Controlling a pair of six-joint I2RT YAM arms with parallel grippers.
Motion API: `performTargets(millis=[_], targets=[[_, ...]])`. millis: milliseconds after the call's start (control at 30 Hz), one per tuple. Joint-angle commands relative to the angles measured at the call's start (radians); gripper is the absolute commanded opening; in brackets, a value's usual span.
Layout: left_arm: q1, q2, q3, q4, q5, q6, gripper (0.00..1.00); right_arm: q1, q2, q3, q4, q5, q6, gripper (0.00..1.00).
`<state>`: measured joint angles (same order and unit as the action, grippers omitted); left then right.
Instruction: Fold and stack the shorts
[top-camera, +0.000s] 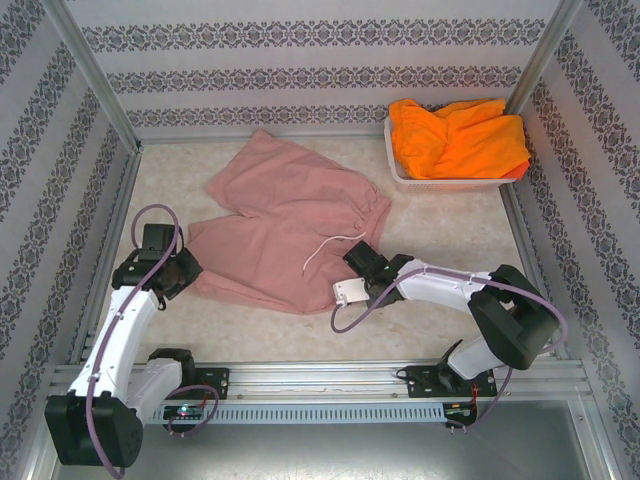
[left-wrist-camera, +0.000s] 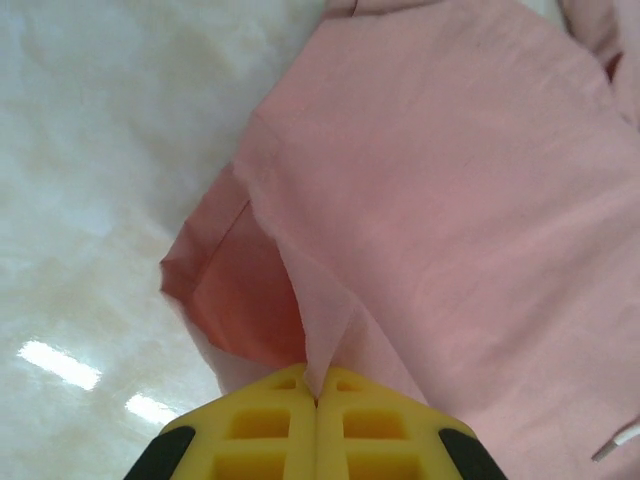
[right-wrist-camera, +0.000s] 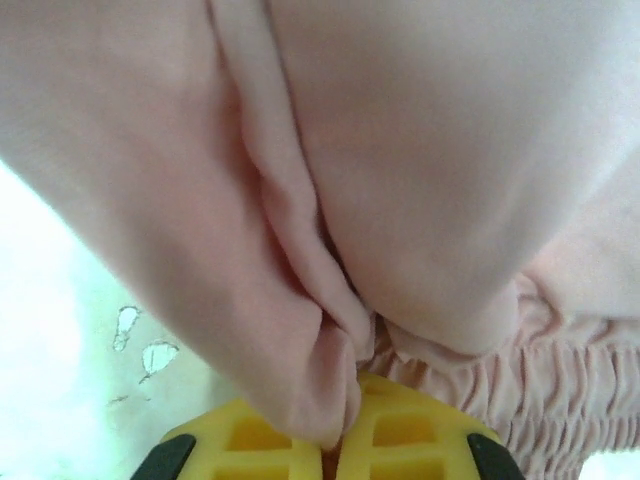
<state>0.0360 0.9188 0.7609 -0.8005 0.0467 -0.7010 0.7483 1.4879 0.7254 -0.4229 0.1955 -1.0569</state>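
Dusty pink shorts (top-camera: 290, 225) lie spread in the middle of the table, with a white drawstring (top-camera: 325, 248) trailing near the waistband. My left gripper (top-camera: 183, 268) is shut on the left hem of the pink shorts (left-wrist-camera: 450, 180); a fold of cloth runs down between the yellow fingers (left-wrist-camera: 255, 425). My right gripper (top-camera: 357, 257) is shut on a bunched fold of the pink shorts (right-wrist-camera: 400, 150) beside the gathered waistband (right-wrist-camera: 560, 390), its yellow fingertips (right-wrist-camera: 415, 430) pressed together on it. Bright orange shorts (top-camera: 458, 137) are heaped in the basket.
A white lattice basket (top-camera: 450, 183) stands at the back right corner. Patterned walls and metal frame posts close in the left, back and right of the table (top-camera: 440, 250). A metal rail (top-camera: 320, 375) runs along the near edge by the arm bases.
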Motion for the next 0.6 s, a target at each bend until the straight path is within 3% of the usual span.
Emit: performTargets(millis=[0,267,400,567], targets=[[0.025,-0.036,0.13,-0.059,-0.075,0.067,0.0,0.007,-0.077,0.049,-0.051,-0.045,0.074,0.0],[0.074,0.004,0.434,-0.188,-0.192,0.182,0.0,0.112,-0.314,0.164,-0.243,-0.264,0.348,0.0],[0.081,0.052,0.596,-0.237,-0.238,0.242,0.0,0.129,-0.364,0.24,-0.386,-0.438,0.512,0.0],[0.081,0.133,0.767,-0.263,-0.22,0.275,0.0,0.132,-0.378,0.288,-0.459,-0.56,0.665,0.0]])
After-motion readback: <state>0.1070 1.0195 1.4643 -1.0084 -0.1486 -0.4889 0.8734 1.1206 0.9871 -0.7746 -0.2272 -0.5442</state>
